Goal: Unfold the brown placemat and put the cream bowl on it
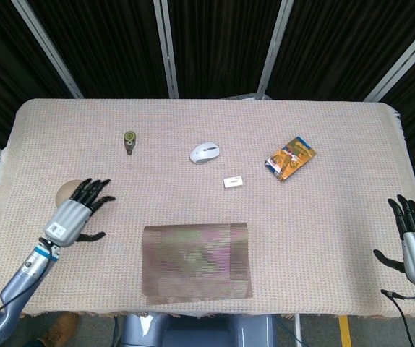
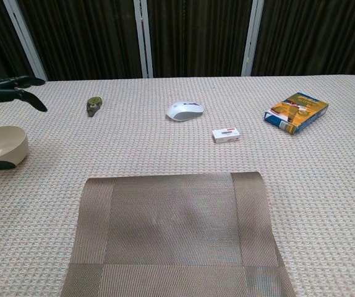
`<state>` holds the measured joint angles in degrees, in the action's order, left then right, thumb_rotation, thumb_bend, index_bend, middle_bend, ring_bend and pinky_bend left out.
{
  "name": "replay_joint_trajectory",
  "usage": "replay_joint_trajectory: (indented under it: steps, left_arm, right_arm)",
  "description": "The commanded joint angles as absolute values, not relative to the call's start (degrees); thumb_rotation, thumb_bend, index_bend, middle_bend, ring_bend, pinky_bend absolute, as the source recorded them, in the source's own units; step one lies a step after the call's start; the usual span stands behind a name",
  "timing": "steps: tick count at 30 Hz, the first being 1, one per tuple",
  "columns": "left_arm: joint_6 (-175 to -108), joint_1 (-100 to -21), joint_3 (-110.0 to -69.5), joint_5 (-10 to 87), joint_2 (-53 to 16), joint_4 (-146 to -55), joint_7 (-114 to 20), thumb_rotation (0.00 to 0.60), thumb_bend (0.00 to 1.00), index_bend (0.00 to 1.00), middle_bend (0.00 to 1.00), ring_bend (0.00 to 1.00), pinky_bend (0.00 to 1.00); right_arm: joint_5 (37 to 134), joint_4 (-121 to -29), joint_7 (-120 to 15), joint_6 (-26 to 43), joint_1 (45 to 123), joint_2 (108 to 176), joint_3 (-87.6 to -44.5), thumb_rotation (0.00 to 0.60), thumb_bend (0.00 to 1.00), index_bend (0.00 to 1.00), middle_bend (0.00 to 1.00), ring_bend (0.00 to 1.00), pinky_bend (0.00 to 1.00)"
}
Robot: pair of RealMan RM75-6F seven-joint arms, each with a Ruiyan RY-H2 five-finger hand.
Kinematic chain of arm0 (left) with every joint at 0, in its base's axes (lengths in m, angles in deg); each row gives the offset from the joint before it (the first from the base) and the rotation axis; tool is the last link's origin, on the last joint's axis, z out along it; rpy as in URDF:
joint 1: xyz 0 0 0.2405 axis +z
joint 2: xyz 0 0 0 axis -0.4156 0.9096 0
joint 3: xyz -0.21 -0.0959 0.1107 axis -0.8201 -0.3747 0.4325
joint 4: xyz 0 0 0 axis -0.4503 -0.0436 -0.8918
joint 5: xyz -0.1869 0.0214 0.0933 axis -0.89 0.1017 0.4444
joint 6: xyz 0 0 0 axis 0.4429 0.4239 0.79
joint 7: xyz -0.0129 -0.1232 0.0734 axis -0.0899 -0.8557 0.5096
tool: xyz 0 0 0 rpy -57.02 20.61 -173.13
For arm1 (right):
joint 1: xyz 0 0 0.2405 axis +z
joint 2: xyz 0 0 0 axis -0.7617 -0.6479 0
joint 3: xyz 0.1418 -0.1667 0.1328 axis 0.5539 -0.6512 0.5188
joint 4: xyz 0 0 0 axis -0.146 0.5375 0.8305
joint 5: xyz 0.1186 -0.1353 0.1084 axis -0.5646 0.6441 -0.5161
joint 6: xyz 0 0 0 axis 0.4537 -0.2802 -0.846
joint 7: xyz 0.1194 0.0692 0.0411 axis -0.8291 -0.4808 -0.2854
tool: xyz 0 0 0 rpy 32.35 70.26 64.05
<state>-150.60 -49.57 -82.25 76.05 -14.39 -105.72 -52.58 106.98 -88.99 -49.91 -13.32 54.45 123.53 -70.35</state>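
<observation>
A beige woven cloth covers the whole table (image 1: 323,238), with dark curtains and pale metal posts behind it. The biggest thing on it is the brown placemat (image 1: 197,263), lying flat at the near edge, in the middle, still doubled over on itself, its right end showing a woven border in the chest view (image 2: 177,238). Off to the left, the left hand (image 1: 73,216) hovers above the table with its fingers spread wide and holding nothing; its dark fingertips (image 2: 17,90) reach in from the left edge of the chest view. Just under and behind that hand sits the cream bowl (image 2: 2,144), upright on the cloth, well left of the placemat and not on it; from the head view only a sliver of its rim (image 1: 64,191) shows past the hand. At the near right corner, the right hand (image 1: 414,246) stands upright off the table's edge, fingers apart, empty. Further back on the cloth lie an orange packet (image 1: 291,157) to the right, a white mouse (image 1: 204,152) near the centre, a small white box (image 1: 233,182) between those two and a bit nearer, and a little green roller-like thing (image 1: 129,139) to the left, all well apart.
</observation>
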Motion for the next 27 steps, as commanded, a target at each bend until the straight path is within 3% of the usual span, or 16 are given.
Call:
replay_joint_trajectory:
  steps: [1,15,20,27]
  left_arm:
    - [-150.36,-50.58,-76.56,82.54,-12.60,-112.29,-49.75,0.600,0.00,0.27,0.00,0.00,0.00]
    - [-147.18,-51.61,-70.77,88.29,-23.10,-103.92,-48.41,0.600,0.00,0.35,0.00,0.00,0.00]
    - [-151.43,-51.73,-68.49,92.04,-27.22,-93.90,-53.11,0.600,0.00,0.36,0.00,0.00,0.00]
    - [-155.22,-51.02,-66.83,93.82,-30.79,-86.80,-54.62,0.600,0.00,0.39,0.00,0.00,0.00]
  right_arm:
    - [106.91,-89.03,-50.07,-13.29,54.40,123.41,-70.35,0.600,0.00,0.00,0.00,0.00,0.00]
    - [106.11,-88.81,-50.64,-12.99,54.28,123.05,-70.16,0.600,0.00,0.00,0.00,0.00,0.00]
    - [106.26,-88.78,-50.85,-12.85,54.42,122.99,-70.14,0.600,0.00,0.00,0.00,0.00,0.00]
    - [106.50,-88.70,-50.58,-12.98,54.47,123.21,-70.20,0.600,0.00,0.00,0.00,0.00,0.00]
